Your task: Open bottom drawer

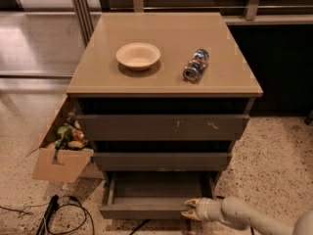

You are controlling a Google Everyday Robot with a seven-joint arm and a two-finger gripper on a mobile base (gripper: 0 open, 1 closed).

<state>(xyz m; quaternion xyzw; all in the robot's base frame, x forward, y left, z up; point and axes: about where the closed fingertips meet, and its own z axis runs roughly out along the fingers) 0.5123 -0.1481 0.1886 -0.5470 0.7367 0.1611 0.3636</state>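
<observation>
Your gripper [190, 209], slightly open, meets the pulled-out bottom drawer [142, 212] at its front's right end.

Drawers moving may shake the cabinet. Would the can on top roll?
Likely: the can lies on its side on the cabinet top, so a nudge could roll it. It looks small, probably light. The gripper is at the front of the bottom drawer.

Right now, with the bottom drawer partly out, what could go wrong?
The gripper sits at the right end of the front of the bottom drawer, so pulling there might skew it or slip off. The can lies on its side on the cabinet top; a jolt could roll it.
</observation>
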